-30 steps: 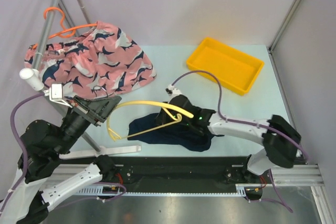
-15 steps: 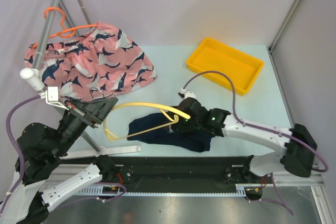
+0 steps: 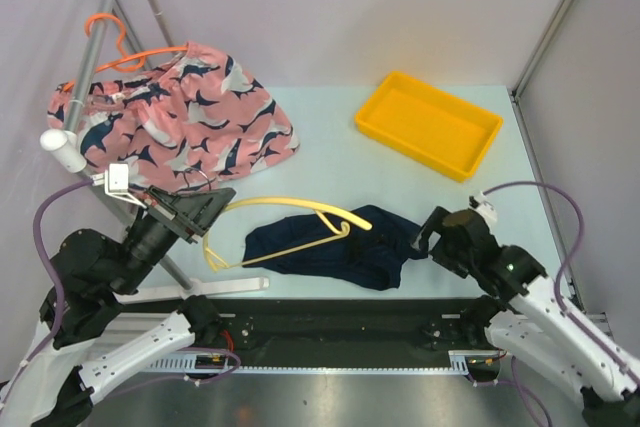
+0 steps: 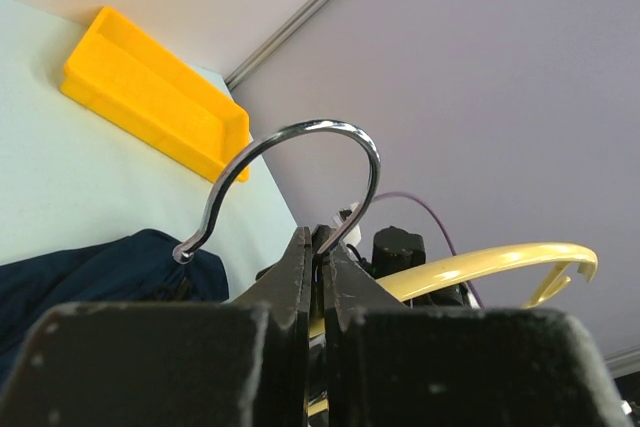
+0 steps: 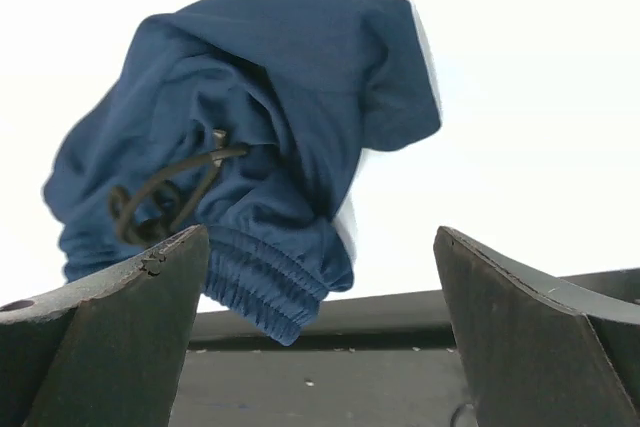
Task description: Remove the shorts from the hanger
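- The navy shorts are light, limp cloth with an elastic waistband and a drawcord. They will likely sag and fold rather than keep a shape, so a pinch on the bunched waistband looks the surest hold.
- They lie crumpled on the worktop directly beneath the yellow hanger, whose lower bar crosses over them. Whether any cloth is caught on that bar I cannot tell.
- The left hand is clamped on the metal hook, its fingers pressed together around the shank, holding the yellow hanger tilted above the shorts.
- The right hand is spread wide and empty, just past the yellow hanger's right tip. The nearest fold of the shorts lies in front of it, close but apparently not touching.
- The pink shark-print shorts hang on an orange hanger, well behind and left of the yellow hanger. They look equally soft.
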Controlling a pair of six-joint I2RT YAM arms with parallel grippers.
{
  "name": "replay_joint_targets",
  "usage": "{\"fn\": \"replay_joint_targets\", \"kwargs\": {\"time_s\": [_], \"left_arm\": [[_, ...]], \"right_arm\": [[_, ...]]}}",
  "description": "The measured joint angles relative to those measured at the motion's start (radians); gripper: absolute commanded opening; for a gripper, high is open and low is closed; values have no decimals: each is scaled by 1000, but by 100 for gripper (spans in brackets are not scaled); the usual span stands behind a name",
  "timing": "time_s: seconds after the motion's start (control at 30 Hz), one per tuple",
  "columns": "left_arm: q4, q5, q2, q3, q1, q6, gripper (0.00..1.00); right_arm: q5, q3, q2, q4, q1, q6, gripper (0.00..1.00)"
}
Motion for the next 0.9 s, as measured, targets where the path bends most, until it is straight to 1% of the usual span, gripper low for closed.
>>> {"fn": "replay_joint_targets", "kwargs": {"time_s": [0.1,0.17,0.33,0.4,0.5,0.63,0.7,0.83,0.9], "left_arm": [[2,4,0,-8,0,-2,0],[8,6,0,-18,0,-3,0],[15,16,4,-30,0,-4,0],[15,21,4,-30,0,-5,0],[15,23,4,-31,0,-11,0],[15,23,4,-31,0,-11,0],[16,27,4,-31,0,-11,0],[16,34,5,-31,0,-13,0],[16,38,6,-31,0,-15,0]], "right_arm": [[-92,-86,-116,31,-70,11,100],[-171,-150,-142,95,-88,29,100],[-348,-341,-106,330,-88,87,100],[-380,-405,-84,420,-64,112,100],[-395,-476,-40,619,7,151,100],[-349,-494,114,851,137,180,100],[-306,-473,201,927,187,180,100],[-226,-367,420,1027,239,158,99],[-193,-288,529,1046,250,134,98]]}}
